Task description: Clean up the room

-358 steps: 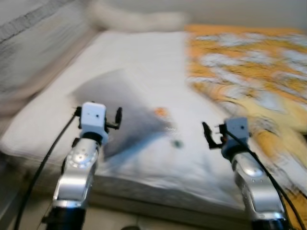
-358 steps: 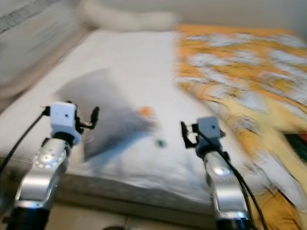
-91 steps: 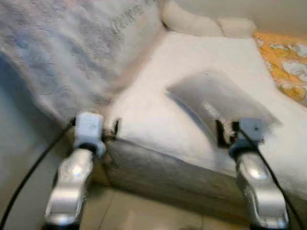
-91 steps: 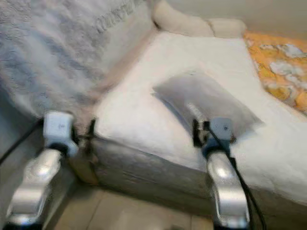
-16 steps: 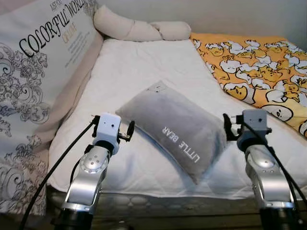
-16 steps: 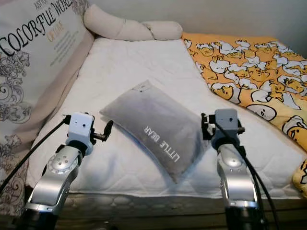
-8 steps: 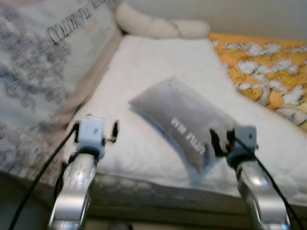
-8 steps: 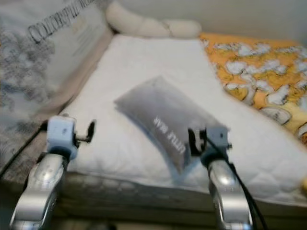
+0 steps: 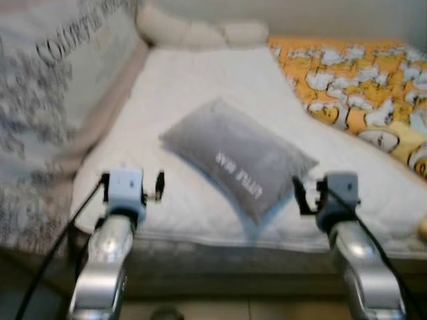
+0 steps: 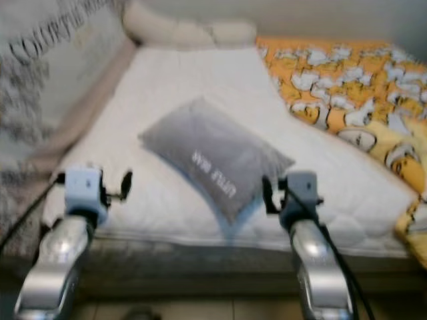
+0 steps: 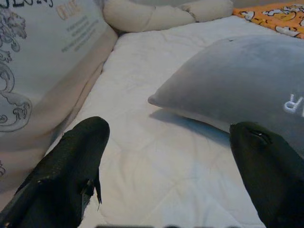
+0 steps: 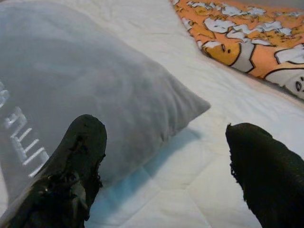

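1. White quilted mattress [image 9: 200,87] lies before us, its near edge just ahead of both arms, with open room beyond the pillow up to the head end.
2. Printed cushion [image 9: 47,87] with dark lettering leans along the mattress's left side.
3. Orange duck-print blanket [image 9: 360,87] covers the right side, well apart from the pillow.
4. Grey pillow [image 9: 237,157] lies flat near the front edge, between our two grippers; its long axis runs diagonally from far left to near right, white lettering along it.
5. Cream bolster [image 9: 193,32] rests at the head end.
6. Our left gripper [image 11: 166,156] hovers spread wide by the pillow's far-left corner, holding nothing.
7. Our right gripper [image 12: 164,156] hovers spread at the near-right corner, one finger [image 12: 78,156] before the pillow.
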Motion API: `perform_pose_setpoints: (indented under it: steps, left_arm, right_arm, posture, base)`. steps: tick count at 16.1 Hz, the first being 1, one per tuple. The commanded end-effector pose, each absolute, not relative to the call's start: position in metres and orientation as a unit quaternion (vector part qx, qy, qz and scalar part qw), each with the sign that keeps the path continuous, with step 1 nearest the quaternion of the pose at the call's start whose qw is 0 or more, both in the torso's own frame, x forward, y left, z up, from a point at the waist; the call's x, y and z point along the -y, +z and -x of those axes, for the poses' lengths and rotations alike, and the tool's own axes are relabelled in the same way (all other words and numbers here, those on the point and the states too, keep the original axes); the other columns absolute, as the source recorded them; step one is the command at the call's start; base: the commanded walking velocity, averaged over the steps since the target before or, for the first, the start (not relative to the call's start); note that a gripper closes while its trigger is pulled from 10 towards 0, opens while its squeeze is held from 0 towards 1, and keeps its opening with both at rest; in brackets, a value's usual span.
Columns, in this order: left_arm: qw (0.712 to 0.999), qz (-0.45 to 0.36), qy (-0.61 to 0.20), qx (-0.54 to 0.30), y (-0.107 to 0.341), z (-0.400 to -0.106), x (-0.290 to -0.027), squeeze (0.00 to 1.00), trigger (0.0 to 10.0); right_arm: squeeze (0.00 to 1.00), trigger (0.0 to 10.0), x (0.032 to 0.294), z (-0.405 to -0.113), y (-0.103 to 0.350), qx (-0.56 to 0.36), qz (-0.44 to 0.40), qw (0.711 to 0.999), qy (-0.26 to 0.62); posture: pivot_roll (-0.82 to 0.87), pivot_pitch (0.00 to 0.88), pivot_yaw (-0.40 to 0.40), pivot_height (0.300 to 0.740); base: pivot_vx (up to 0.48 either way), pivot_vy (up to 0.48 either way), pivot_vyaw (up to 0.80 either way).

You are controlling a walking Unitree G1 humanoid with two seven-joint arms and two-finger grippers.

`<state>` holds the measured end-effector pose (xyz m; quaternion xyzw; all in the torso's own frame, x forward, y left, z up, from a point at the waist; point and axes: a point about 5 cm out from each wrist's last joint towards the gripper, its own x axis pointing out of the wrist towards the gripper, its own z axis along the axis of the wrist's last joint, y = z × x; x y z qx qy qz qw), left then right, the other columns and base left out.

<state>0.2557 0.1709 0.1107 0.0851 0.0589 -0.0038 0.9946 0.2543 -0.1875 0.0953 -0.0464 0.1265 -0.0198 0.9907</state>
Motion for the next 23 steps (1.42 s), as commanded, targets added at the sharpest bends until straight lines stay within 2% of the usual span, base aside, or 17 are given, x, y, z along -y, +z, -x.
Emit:
perform_pose_setpoints:
  steps: [1,11,14,19,23]
  left_arm:
    - [0.995,-0.082,-0.007,-0.06,0.112,-0.256,-0.17,0.0,10.0]
    - [0.995,-0.09,-0.008,-0.051,0.118,-0.261,-0.173,0.0,10.0]
    - [0.995,-0.091,-0.008,-0.048,0.119,-0.264,-0.173,0.0,10.0]
    - [0.995,-0.092,-0.009,-0.045,0.12,-0.267,-0.172,0.0,10.0]
    - [0.994,-0.095,-0.011,-0.046,0.12,-0.267,-0.173,0.0,10.0]
  right_arm:
    - [0.0,10.0,0.188,-0.258,0.103,-0.114,0.052,0.992,-0.018]
    - [0.0,10.0,0.184,-0.265,0.102,-0.115,0.067,0.991,-0.004]
    - [0.0,10.0,0.185,-0.267,0.103,-0.112,0.068,0.991,-0.004]
    - [0.0,10.0,0.187,-0.269,0.104,-0.11,0.07,0.991,-0.006]
    - [0.0,10.0,0.189,-0.269,0.103,-0.111,0.075,0.991,-0.009]
  posture:
    - [0.09,0.0,-0.022,0.74]
    - [0.11,0.0,-0.031,0.74]
    - [0.11,0.0,-0.03,0.74]
    - [0.11,0.0,-0.028,0.74]
    - [0.1,0.0,-0.021,0.74]
  base:
    - [0.0,0.0,0.0]
    - [0.263,0.0,0.0]
    - [0.305,0.0,0.63]
    - [0.302,0.0,0.0]
    - [0.06,0.0,0.0]
